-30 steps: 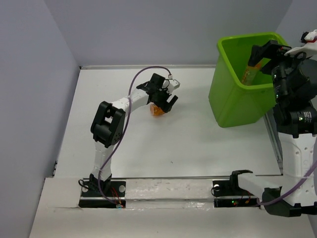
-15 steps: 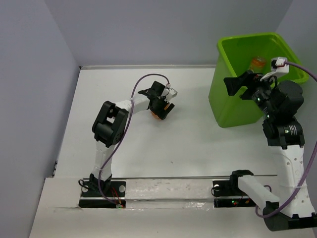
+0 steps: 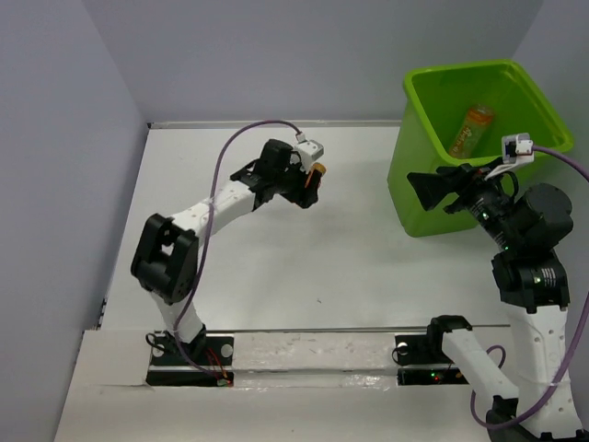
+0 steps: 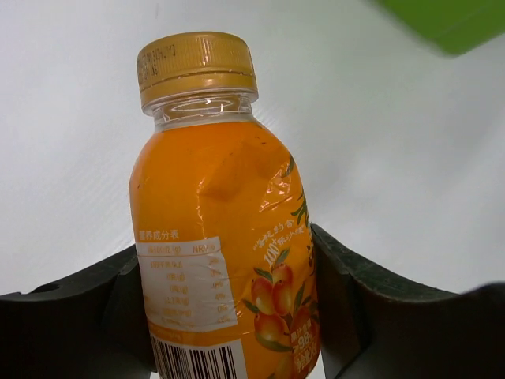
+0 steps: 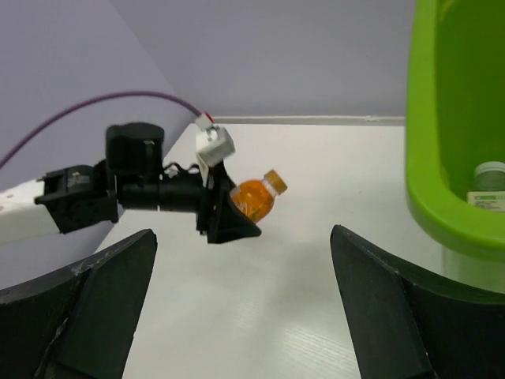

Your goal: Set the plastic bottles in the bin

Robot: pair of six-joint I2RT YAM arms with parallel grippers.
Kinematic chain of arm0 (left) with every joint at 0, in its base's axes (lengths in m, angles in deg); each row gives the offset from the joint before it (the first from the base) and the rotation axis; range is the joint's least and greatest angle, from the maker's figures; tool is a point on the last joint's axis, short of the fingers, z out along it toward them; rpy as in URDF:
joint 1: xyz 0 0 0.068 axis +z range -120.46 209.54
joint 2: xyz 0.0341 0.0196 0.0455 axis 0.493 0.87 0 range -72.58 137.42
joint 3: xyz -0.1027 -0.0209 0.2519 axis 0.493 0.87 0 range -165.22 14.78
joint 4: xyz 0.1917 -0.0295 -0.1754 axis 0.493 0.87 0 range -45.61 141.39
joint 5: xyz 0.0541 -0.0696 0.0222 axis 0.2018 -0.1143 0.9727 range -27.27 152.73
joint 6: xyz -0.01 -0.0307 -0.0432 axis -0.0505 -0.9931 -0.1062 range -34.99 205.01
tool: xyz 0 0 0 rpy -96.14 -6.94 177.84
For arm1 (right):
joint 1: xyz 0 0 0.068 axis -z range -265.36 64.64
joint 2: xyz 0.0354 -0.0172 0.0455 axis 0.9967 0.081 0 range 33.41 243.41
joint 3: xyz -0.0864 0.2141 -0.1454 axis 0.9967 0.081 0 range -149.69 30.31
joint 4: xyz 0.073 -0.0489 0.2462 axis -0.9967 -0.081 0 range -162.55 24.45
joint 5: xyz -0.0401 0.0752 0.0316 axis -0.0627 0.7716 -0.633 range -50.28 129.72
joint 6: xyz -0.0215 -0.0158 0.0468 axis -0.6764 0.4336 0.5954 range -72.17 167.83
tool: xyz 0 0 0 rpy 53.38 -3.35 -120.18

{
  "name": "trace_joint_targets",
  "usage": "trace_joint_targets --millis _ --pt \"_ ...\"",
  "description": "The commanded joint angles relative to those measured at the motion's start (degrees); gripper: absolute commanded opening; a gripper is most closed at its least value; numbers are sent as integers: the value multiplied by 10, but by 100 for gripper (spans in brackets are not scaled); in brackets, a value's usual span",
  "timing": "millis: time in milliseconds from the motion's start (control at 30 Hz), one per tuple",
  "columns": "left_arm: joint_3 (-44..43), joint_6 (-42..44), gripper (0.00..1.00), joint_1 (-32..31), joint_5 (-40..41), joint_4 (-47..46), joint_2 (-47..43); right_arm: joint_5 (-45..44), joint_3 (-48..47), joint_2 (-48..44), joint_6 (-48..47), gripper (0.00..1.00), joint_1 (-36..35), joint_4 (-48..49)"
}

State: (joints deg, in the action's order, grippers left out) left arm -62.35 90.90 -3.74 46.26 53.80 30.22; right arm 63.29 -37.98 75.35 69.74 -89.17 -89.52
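An orange plastic bottle (image 4: 225,237) with a yellow cap stands between the pads of my left gripper (image 4: 229,316), which is shut on its lower body. From above, the left gripper (image 3: 306,186) holds this bottle (image 3: 318,171) off the white table at centre back. The right wrist view shows the same bottle (image 5: 254,197) tilted, cap pointing right. The lime-green bin (image 3: 460,72) stands at the right and holds another orange bottle (image 3: 469,129). A white-capped bottle (image 5: 489,183) also lies in the bin (image 5: 430,158). My right gripper (image 3: 434,189) hangs open and empty at the bin's left wall.
A purple cable (image 3: 241,138) loops above the left arm. Grey walls close in the table at the back and left. A corner of the bin (image 4: 458,20) shows at the top right of the left wrist view.
My left gripper shut on the orange bottle and raised it off the table. My right gripper let an orange bottle drop into the bin, then drew back to the left of it.
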Motion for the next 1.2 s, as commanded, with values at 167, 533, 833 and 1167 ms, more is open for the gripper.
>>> trace_joint_targets --millis 167,533,833,1167 --pt "81 -130 14 -56 -186 -220 -222 198 76 17 111 97 -15 124" --pt "63 -148 15 -159 -192 -246 -235 148 88 76 100 100 -117 175" --pt "59 -148 19 -186 -182 -250 -247 133 100 97 134 43 -160 230" --pt "94 -155 99 -189 -87 -206 -334 -81 -48 88 50 0 -166 139"
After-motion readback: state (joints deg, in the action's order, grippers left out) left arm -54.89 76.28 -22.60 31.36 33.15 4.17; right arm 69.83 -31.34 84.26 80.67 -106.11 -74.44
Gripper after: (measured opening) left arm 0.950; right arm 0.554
